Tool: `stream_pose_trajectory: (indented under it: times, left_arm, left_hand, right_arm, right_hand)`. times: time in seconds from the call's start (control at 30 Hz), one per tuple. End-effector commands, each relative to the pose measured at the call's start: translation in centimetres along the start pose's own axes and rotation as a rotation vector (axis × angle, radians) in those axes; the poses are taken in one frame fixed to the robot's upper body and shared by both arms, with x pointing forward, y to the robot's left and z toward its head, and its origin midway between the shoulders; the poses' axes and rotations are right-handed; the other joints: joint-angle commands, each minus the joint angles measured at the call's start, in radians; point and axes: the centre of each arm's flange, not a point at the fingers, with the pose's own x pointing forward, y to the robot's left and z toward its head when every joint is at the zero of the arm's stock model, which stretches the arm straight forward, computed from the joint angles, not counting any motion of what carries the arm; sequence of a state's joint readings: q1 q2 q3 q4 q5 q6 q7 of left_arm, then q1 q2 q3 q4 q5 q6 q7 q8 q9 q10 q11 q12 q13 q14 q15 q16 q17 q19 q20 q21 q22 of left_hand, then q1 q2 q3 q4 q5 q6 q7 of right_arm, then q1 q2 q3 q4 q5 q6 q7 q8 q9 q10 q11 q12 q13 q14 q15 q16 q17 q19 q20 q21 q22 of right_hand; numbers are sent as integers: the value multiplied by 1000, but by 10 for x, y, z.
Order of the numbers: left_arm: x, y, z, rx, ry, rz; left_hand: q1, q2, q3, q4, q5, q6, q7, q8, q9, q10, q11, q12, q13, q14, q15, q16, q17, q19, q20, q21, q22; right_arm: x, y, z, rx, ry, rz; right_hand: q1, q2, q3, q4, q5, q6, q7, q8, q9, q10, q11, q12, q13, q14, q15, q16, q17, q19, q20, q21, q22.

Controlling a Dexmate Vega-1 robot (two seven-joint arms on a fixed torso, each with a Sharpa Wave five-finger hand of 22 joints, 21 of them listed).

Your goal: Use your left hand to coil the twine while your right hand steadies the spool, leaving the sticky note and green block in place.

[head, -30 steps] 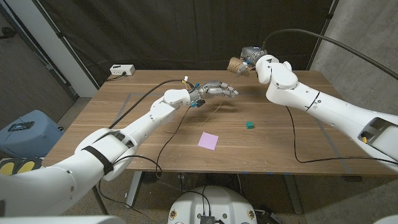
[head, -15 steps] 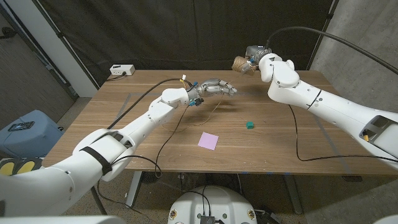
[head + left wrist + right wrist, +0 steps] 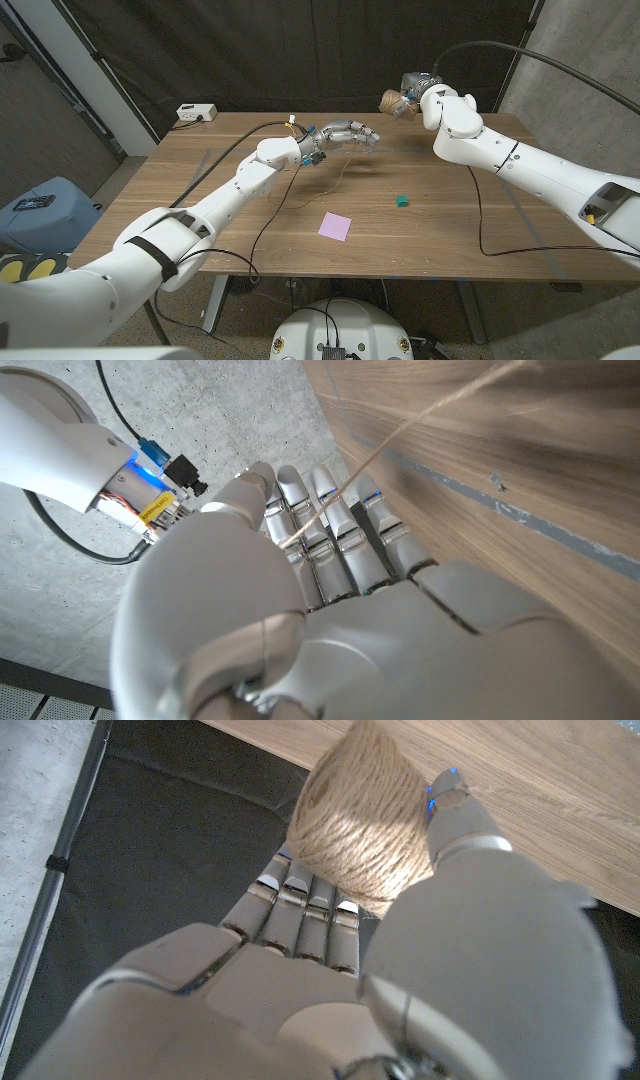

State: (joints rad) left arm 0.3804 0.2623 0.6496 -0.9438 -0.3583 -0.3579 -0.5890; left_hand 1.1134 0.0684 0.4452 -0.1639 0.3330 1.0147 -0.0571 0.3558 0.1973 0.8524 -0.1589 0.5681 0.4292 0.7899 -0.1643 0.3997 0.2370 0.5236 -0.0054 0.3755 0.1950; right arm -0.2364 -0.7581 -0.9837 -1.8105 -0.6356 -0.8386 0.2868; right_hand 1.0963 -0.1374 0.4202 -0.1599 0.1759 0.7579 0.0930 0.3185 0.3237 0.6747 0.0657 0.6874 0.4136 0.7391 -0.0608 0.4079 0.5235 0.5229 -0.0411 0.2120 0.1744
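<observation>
My right hand point(image 3: 415, 88) grips the tan twine spool point(image 3: 391, 101) in the air past the table's far edge; in the right wrist view the spool point(image 3: 360, 815) sits between the thumb and the fingers point(image 3: 300, 905). My left hand point(image 3: 345, 134) hovers over the far middle of the table, fingers stretched toward the spool. A thin strand of twine point(image 3: 400, 432) runs across its fingers point(image 3: 335, 535) by the thumb, and in the head view a loose strand point(image 3: 342, 178) hangs from it to the tabletop. The pink sticky note point(image 3: 335, 226) and the green block point(image 3: 401, 201) lie nearer me.
A white power box point(image 3: 197, 113) sits at the far left corner of the wooden table point(image 3: 200, 200). Black cables point(image 3: 268, 218) trail over the tabletop from each arm. A blue bin point(image 3: 40, 210) stands on the floor to the left.
My left hand has lifted and drifted toward the far edge. My right hand has carried the spool a little farther right and away.
</observation>
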Motion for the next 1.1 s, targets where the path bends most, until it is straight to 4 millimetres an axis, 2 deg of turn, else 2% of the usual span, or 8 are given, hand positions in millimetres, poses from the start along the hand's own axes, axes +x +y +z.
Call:
stream_pose_trajectory:
  times: [0.03,0.6,1.1]
  left_arm:
    - [0,1,14,4,-46,0]
    - [-1,0,36,33,-98,-11]
    - [2,3,45,35,-131,-29]
  left_hand:
    - [3,4,1,4,8,12,2,6,4,8,-2,4,7,15,0,2,-1,6,-2,8,3]
    - [5,4,0,2,12,17,3,4,4,11,-3,1,16,19,-1,0,-1,5,-3,11,3]
    - [3,5,-2,3,15,16,1,2,4,14,-1,-3,23,21,-2,-1,1,4,-3,14,3]
  right_arm:
    - [-1,2,-13,-5,35,6]
    - [-3,11,-19,-7,49,33]
    - [-4,25,-26,0,69,71]
  right_hand:
    - [71,119,1,5,4,140,-126,9,1,164,-142,5,1,31,-154,4,2,12,-3,3,3]
    - [79,118,-3,1,3,156,-132,10,-4,177,-150,3,-7,41,-160,0,2,14,-9,2,3]
    - [89,120,-2,-2,4,165,-140,10,-8,180,-151,2,-8,50,-160,-5,0,16,-11,1,3]
